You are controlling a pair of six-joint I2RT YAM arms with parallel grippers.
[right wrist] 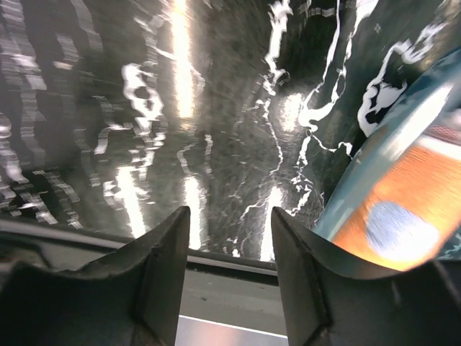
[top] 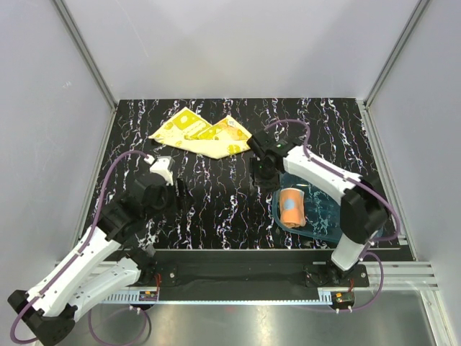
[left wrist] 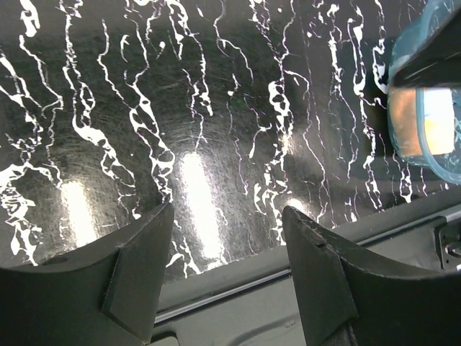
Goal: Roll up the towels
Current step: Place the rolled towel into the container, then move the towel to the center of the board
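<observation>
Orange cloth first: the orange towel (top: 291, 207) lies as a tight roll inside the blue tray (top: 325, 213), which sits toward the near right corner of the table (top: 230, 216). I judge that half of the job finished. The yellow towel (top: 202, 135) is the open item. It lies spread and a little rumpled, one corner folded over, close to the far edge of the table and somewhat left of its middle, with neither arm touching it.

So I read the step in hand as the changeover from the stowed roll to the flat cloth. The next move, as I see it, calls for carrying an arm out to the far edge, coming down low over one hem of the yellow towel and pinching it cleanly without bunching. The cloth may need smoothing before it will roll evenly.

The right pincer (top: 265, 171) hangs just beside the tray's far left corner, above bare table. In its wrist view the fingers (right wrist: 162, 274) stand apart with only the marbled surface between them; it holds nothing and touches nothing, though that view is blurred.

The left pincer (top: 180, 196) sits over the left middle of the table, well apart from both towels. It is spread wide and empty.
</observation>
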